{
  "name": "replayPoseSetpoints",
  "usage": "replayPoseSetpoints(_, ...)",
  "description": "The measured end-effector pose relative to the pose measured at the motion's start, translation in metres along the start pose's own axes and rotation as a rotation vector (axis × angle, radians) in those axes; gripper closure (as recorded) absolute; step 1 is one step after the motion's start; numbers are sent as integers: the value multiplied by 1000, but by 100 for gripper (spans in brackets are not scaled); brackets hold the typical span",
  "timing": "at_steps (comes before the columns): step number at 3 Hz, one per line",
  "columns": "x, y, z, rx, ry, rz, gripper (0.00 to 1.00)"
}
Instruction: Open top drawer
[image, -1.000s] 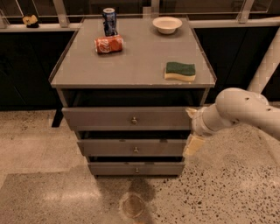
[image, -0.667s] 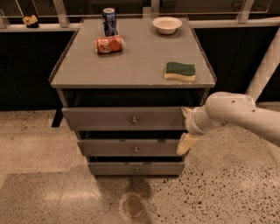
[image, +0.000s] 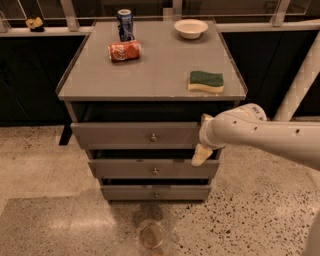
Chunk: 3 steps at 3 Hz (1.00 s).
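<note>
Step in hand: approach/reach — the white two-finger gripper (image: 203, 139) sits at the right end of the wide grey flat-fronted top drawer (image: 125, 135), w/ one finger (image: 201, 155) hanging below the front's lower edge and the other near its top edge. Finger state: open. Drawer is uppermost of three, under the grey cabinet top (image: 150, 70), front standing proud of the carcass. Small round metal knob (image: 153, 137) at centre, well left of the fingers. Next, probably — get a hold on the front or knob, then pull straight out.
</note>
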<state>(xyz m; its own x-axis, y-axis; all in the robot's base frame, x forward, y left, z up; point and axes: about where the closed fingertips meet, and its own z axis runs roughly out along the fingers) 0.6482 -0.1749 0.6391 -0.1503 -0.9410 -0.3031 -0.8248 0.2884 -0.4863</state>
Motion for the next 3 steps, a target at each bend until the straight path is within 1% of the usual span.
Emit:
replayPoseSetpoints(1,-4,-14,6,29,10,53,0)
replayPoseSetpoints(2,-4,-14,6,29,10,53,0)
replayPoseSetpoints(3,-7,-12,7,16,-14,44,0)
